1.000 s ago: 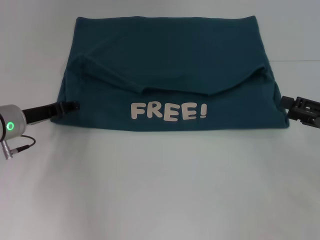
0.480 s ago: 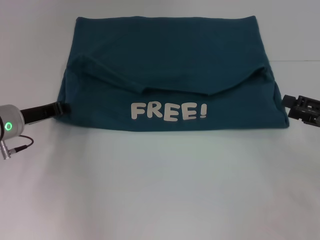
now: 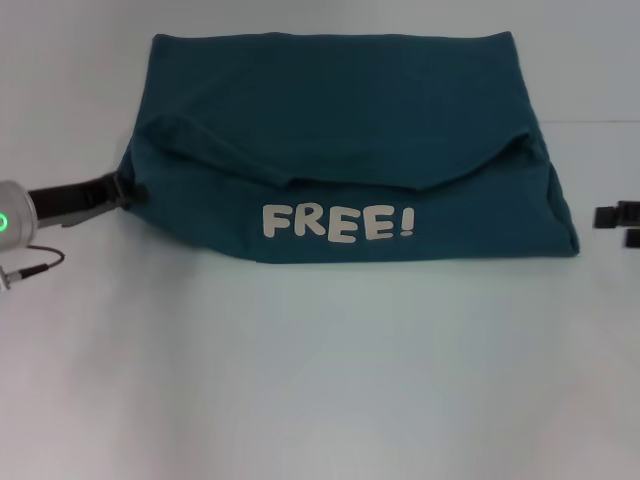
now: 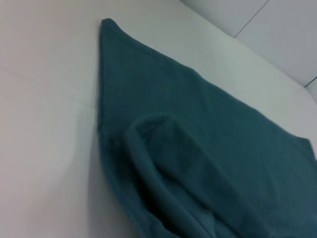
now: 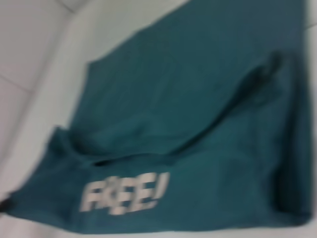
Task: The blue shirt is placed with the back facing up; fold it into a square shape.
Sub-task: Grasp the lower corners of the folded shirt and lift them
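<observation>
Plainly, the blue shirt lies spread on the white table, towards the far side and roughly central; its near part is folded up and over, so a flap with the white letters "FREE!" faces upward along the near edge, while the plain teal back shows behind it, out to the far edge; the top of the flap makes a curved, raised seam across the middle, puffed at both ends. The left gripper is at the shirt's left edge, level with that seam, its dark tip touching the cloth where the fold bunches; its jaws are closed on the fabric; the left wrist view shows only the shirt's far left corner and a rolled fold close by. The right gripper sits at the right edge of the head view, just clear of the shirt's near right corner, with bare table between; its fingers look parted and hold nothing; the right wrist view takes in the lettered flap from the right.
</observation>
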`<act>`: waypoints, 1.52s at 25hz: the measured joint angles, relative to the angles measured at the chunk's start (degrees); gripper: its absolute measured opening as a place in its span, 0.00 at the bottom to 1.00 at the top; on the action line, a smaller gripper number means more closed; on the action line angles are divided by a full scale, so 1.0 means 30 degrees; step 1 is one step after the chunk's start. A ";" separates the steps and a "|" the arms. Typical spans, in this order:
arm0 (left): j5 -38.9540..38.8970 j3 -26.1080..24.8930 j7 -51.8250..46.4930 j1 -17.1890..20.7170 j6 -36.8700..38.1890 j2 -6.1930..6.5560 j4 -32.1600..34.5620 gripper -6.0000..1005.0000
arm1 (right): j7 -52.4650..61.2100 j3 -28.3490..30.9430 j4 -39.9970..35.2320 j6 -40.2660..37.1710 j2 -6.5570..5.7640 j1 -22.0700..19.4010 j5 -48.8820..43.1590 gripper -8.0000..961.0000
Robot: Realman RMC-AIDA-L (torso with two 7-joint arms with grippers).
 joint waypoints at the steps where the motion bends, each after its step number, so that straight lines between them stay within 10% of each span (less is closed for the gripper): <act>1: 0.0000 0.0004 -0.0205 -0.0020 0.0173 0.0031 0.0137 0.04 | 0.0441 0.0000 -0.0402 0.0308 -0.0026 0.0268 -0.0945 0.86; 7: -0.0003 0.0006 -0.0726 -0.0265 0.0568 0.0241 0.0497 0.04 | 0.1441 -0.0075 -0.0835 0.1733 0.0384 0.1821 -0.4471 0.86; 15: -0.0005 -0.0105 -0.0767 -0.0347 0.0521 0.0279 0.0533 0.04 | 0.1401 -0.1903 -0.0695 0.5213 0.2270 0.2725 -0.6175 0.86; 38: -0.0005 -0.0095 -0.0761 -0.0367 0.0434 0.0294 0.0523 0.04 | 0.1926 -0.1956 0.0950 0.7608 0.2833 0.3504 -0.6283 0.57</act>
